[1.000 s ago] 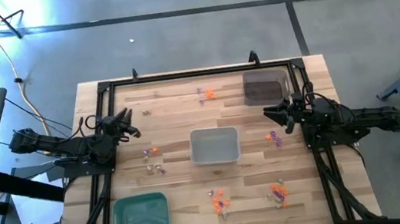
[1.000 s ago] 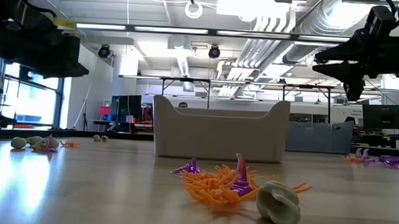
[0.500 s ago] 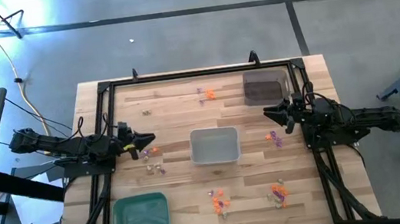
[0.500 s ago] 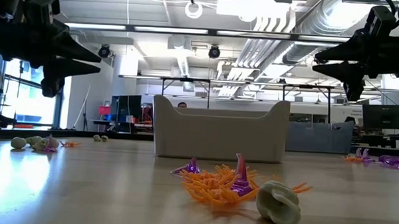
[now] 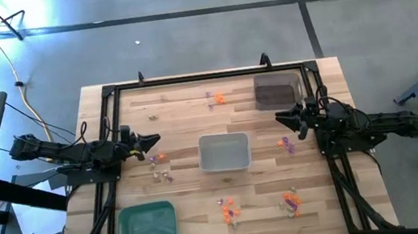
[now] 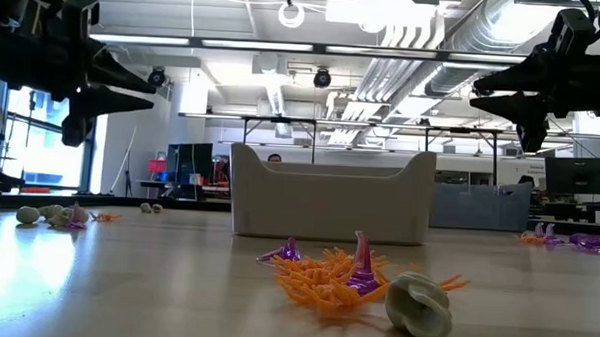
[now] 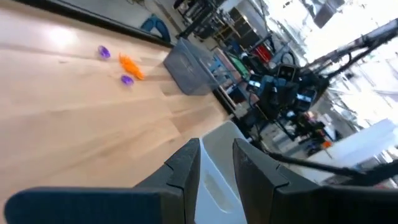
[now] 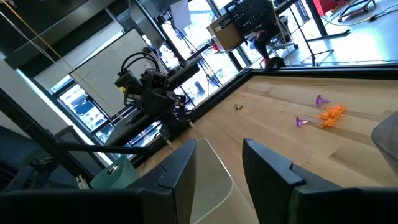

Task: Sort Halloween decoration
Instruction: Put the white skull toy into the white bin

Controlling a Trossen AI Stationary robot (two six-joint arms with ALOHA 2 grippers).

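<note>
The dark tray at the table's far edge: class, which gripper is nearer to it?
Right. The right gripper hangs just beside the dark tray, toward the table's near side; the left gripper is far across the table, beyond the grey tray.

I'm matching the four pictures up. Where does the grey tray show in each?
High view: grey tray at the table's middle.
Low view: centre, behind the orange and purple trinkets.
Left wrist view: pale wall past the fingers.
Right wrist view: pale rim between the fingers.
Shared landmark: the tray itself.
</note>
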